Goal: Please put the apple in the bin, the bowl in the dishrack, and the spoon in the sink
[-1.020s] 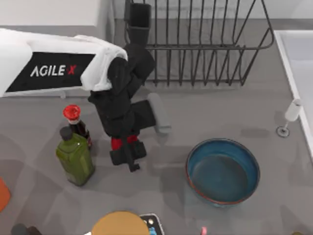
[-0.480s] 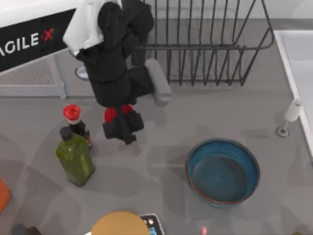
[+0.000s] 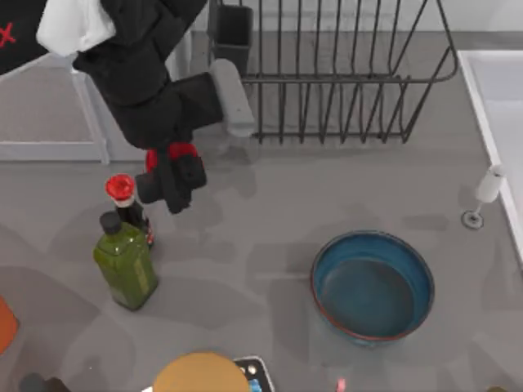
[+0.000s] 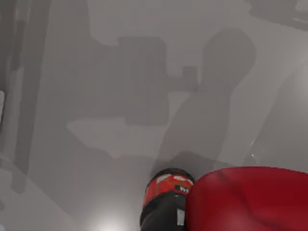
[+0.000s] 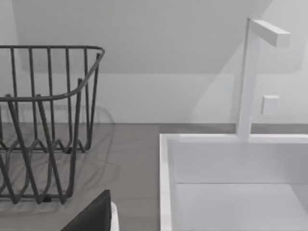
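Black wire forms the dishrack (image 3: 343, 73) at the table's far edge, with the white sink (image 3: 498, 122) along the right side. The blue bowl (image 3: 373, 284) sits empty on the grey table (image 3: 261, 229), near the front and right of centre. The left gripper (image 3: 167, 175) hangs just beside a red-capped bottle (image 3: 122, 200), its fingers clamped on the apple (image 4: 250, 197). A green bottle (image 3: 124, 260) stands in front of the red-capped one.

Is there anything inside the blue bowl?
No, the bowl sits empty on the table in the top view, its blue inside bare.
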`<state>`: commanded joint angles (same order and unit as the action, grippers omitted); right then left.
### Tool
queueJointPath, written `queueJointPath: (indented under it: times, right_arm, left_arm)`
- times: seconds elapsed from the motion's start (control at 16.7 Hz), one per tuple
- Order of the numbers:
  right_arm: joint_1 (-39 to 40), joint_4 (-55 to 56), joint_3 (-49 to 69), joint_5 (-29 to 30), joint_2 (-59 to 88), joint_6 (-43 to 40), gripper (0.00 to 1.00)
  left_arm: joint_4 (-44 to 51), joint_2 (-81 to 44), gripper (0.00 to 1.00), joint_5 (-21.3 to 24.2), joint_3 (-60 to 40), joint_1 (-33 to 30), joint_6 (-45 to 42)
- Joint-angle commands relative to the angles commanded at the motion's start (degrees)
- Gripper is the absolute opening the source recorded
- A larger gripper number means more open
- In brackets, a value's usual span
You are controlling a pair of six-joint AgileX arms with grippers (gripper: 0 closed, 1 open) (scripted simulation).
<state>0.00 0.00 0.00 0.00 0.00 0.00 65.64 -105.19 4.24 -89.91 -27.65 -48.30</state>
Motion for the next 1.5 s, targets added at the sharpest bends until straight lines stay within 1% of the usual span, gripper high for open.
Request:
queueJointPath:
  times: [0.12, 0.24, 0.54, 0.72, 0.9, 1.08, 1.38, 1.5]
  right_arm:
    - [0.00, 0.00, 0.00, 0.00, 0.00, 0.00, 1.00]
    - [0.00, 0.00, 0.00, 0.00, 0.00, 0.00, 1.00]
    - [0.00, 0.00, 0.00, 0.00, 0.00, 0.00, 1.00]
    - [0.00, 0.00, 0.00, 0.00, 0.00, 0.00, 1.00]
    - [0.00, 0.00, 0.00, 0.00, 0.00, 0.00, 1.00]
    - [0.00, 0.00, 0.00, 0.00, 0.00, 0.00, 1.00]
    - [0.00, 0.00, 0.00, 0.00, 0.00, 0.00, 1.00]
    - [0.00, 0.00, 0.00, 0.00, 0.00, 0.00, 1.00]
  left_arm:
    - [0.97, 6.32, 0.00, 0.39, 0.81, 4.99, -6.63]
    - [2.63, 12.84, 0.00, 0.51, 2.50, 11.31, -15.71]
    - [7.11, 26.29, 0.00, -0.99, 10.68, 30.26, -43.72]
    - [8.64, 28.88, 0.00, -2.49, 16.47, 41.20, -57.05]
    - [9.47, 27.63, 0.00, -3.53, 20.65, 49.24, -65.23]
    - [9.59, 26.87, 0.00, -3.89, 22.49, 52.36, -68.28]
    - [9.32, 27.01, 0.00, -3.84, 22.50, 52.08, -68.28]
    - [7.34, 26.59, 0.00, -3.92, 24.54, 52.07, -68.18]
